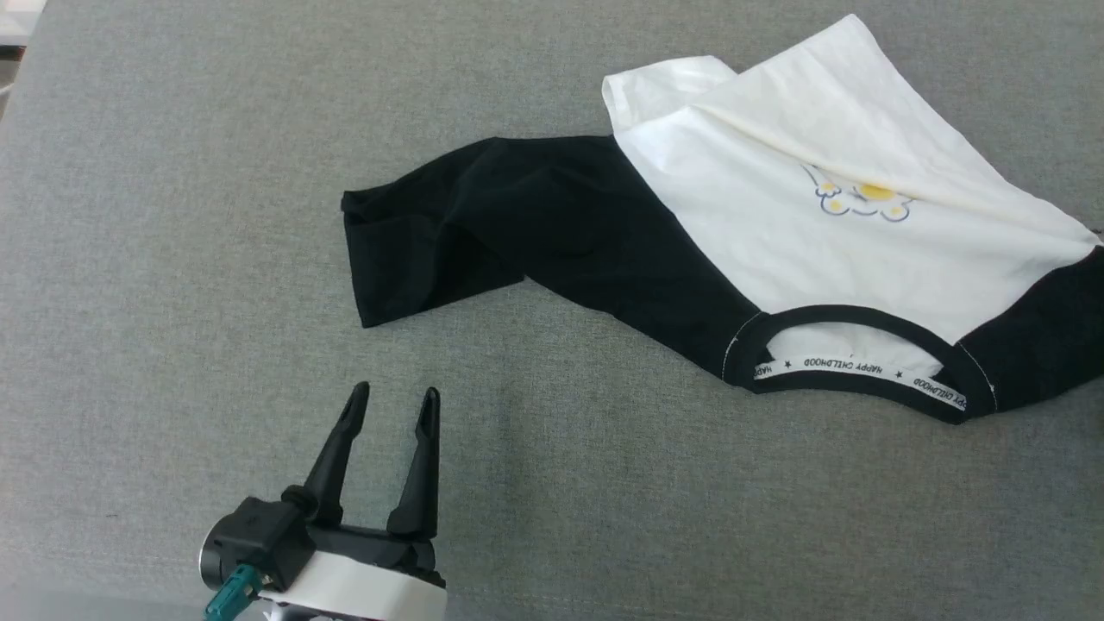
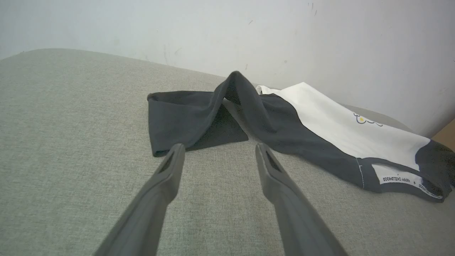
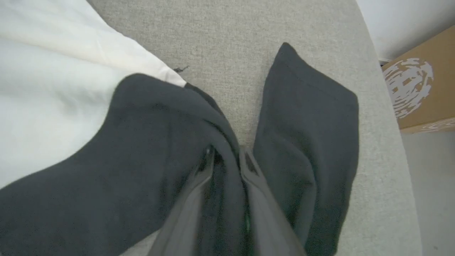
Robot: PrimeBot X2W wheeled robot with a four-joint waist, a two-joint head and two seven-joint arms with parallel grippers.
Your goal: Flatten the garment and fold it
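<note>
**Sleeve loose in the right gripper, left pincer spread wide**

Left gripper [image 1: 392, 404] sits low at the near left. Its two dark fingers are spread wide and point toward the T-shirt's [image 1: 828, 216] black sleeve [image 1: 483, 224], near it but not touching. Right gripper [image 3: 227, 155] reaches into the other black sleeve [image 3: 142, 149], fingers about half open and opening, with a fold of that cloth loose between them.

The T-shirt lies rumpled across the far right of the gray padded surface [image 1: 172, 216], collar [image 1: 862, 315] toward the robot and chest print up. Just beyond the left fingers, the sleeve rises in a ridge. A cardboard box [image 3: 423, 92] stands past the surface's edge, and a pale wall [image 2: 213, 28] lies behind.
</note>
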